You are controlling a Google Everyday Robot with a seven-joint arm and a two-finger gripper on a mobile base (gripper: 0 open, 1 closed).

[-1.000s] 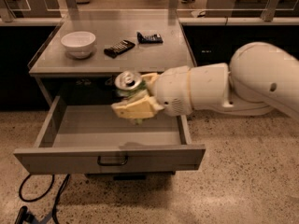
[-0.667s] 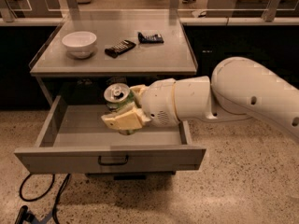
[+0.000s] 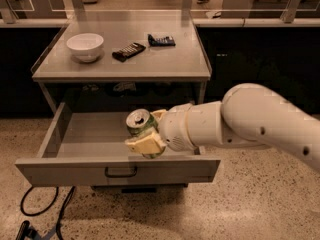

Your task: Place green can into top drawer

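Green can [image 3: 140, 124], silver top with pull tab facing up and slightly toward the camera, was clamped between the two pale fingers of the gripper [image 3: 149, 131]. One finger [image 3: 145, 145] lay across the can's near side, the other showed behind it at about 2 o'clock. The can sat over the inside of the top drawer [image 3: 60, 169], right of centre and near the front panel. Could not tell whether its base touched the drawer floor.

The drawer was pulled fully open, grey and shallow, with a dark pull handle [image 3: 120, 172] at the middle of its front, at 7 o'clock from the can. The white arm [image 3: 240, 119] came in from 3 o'clock, its thick wrist over the drawer's right front corner.

The grey table top [image 3: 165, 64] lay above the drawer at 12 o'clock. A white bowl [image 3: 85, 46] stood upright on it at the left. A dark flat packet [image 3: 129, 51] lay just right of the bowl, and a second dark packet [image 3: 161, 40] lay further right and back, apart from the first.

A black cable [image 3: 35, 204] looped on the speckled floor [image 3: 250, 204] at 8 o'clock from the can, below the drawer's left end.
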